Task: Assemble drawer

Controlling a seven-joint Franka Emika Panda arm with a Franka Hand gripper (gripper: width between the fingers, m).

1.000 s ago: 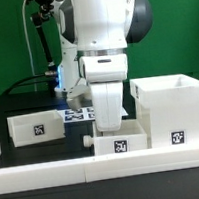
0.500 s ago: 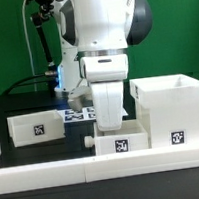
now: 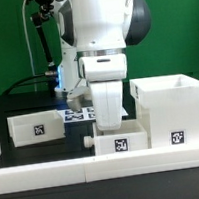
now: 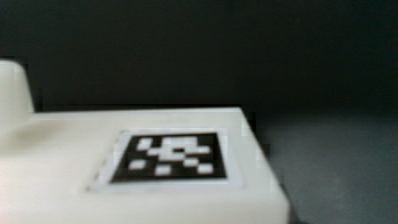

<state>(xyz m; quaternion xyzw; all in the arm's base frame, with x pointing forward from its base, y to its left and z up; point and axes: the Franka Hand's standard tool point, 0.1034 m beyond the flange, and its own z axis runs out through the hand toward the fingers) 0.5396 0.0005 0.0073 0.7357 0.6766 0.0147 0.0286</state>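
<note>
The gripper hangs over the middle tray, right beside the tall box. Can't tell if it's spread or pinching.

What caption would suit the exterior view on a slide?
Franka gripper hangs over the middle tray, a second tray on the exterior view's left, the housing on its right.

On the black table one tray is set beneath the gripper, with a second tray and a box placed either side of it.
</note>
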